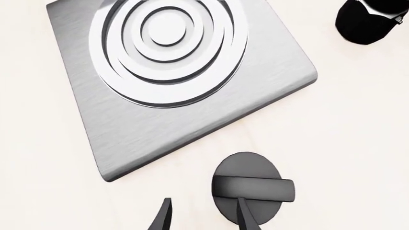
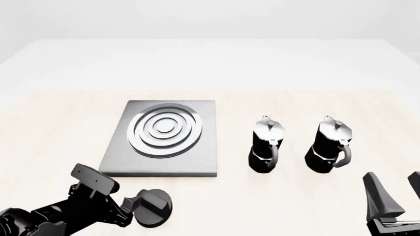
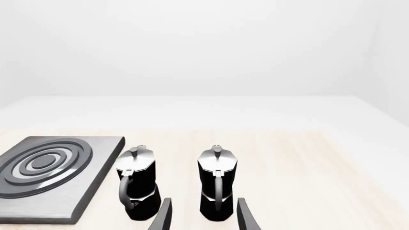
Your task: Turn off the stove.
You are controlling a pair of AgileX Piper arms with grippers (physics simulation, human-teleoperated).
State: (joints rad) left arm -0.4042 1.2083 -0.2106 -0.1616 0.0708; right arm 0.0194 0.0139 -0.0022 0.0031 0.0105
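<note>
The stove (image 2: 196, 152) is a flat grey slab with silvery concentric rings, left of the table's middle; it also shows in the left wrist view (image 1: 128, 124) and the right wrist view (image 3: 96, 167). Its black round knob (image 2: 157, 209) lies on the table just in front of the slab, with a raised ridge (image 1: 262, 188) across it. My left gripper (image 2: 135, 206) (image 1: 204, 218) is open, low at the knob's left side. One fingertip (image 1: 246, 218) overlaps the ridge, the other is off the knob. My right gripper (image 2: 396, 194) (image 3: 203, 216) is open and empty at the front right.
Two black-and-silver moka pots (image 2: 266, 145) (image 2: 328, 145) stand upright to the right of the stove, between it and my right gripper. They show close ahead in the right wrist view (image 3: 137, 182) (image 3: 217, 182). One pot's base (image 1: 367, 21) shows in the left wrist view.
</note>
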